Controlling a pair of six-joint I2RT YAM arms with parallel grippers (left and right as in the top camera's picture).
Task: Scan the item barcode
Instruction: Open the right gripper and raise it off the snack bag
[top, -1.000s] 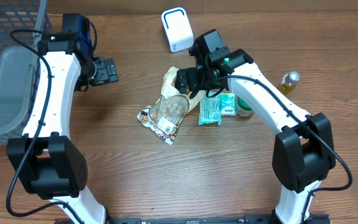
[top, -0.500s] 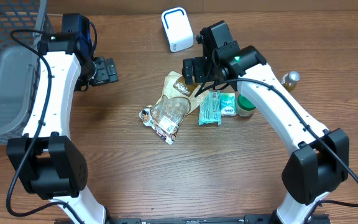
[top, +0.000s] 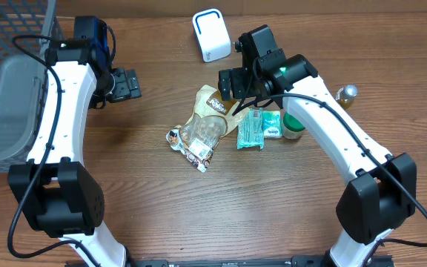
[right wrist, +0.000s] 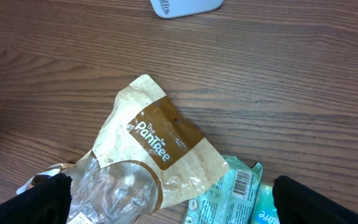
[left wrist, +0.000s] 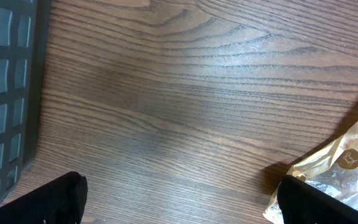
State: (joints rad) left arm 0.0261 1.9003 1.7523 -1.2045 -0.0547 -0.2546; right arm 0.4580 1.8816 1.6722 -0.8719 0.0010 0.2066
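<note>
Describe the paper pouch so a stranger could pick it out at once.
On the wooden table, look just below the white box in the overhead view. The pouch lies there: cream paper with a brown band and a clear window, unlike the teal packets at its right.

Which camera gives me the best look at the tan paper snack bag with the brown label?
Right wrist: the tan paper snack bag sits close, with its brown label readable. Overhead shows the bag small and far off; left wrist catches only a corner at the frame edge.
</note>
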